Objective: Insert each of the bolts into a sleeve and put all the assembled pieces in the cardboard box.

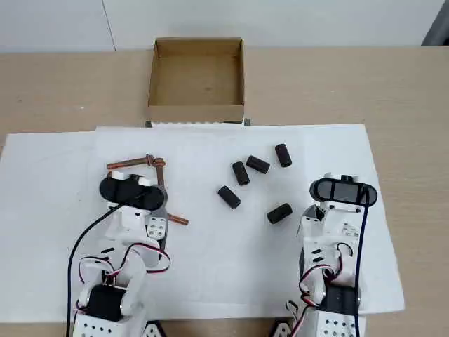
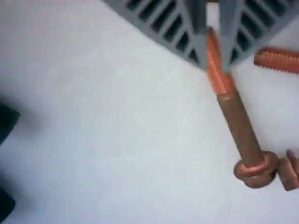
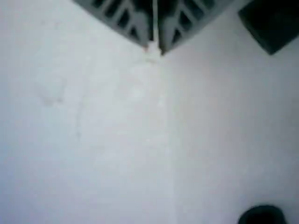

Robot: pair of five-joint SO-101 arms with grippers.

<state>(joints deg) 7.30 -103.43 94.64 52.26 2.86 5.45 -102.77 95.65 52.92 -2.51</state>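
Note:
Four copper bolts lie on the white paper near the left arm (image 1: 133,193). My left gripper (image 2: 214,56) is shut on the threaded end of one bolt (image 2: 238,123), which lies flat on the paper. Its head touches the head of another bolt (image 2: 290,173). The thread of a third bolt (image 2: 278,59) lies beside the fingers. In the high view the held bolt (image 1: 161,175) points toward the box. Several black sleeves (image 1: 240,173) lie scattered mid-table. My right gripper (image 3: 153,46) is shut and empty just over the paper, near one sleeve (image 3: 275,21).
The open cardboard box (image 1: 160,77) stands past the far edge of the white paper (image 1: 63,182). Another sleeve (image 1: 279,213) lies just left of the right arm (image 1: 344,191). A dark sleeve edge (image 3: 261,215) also shows in the right wrist view.

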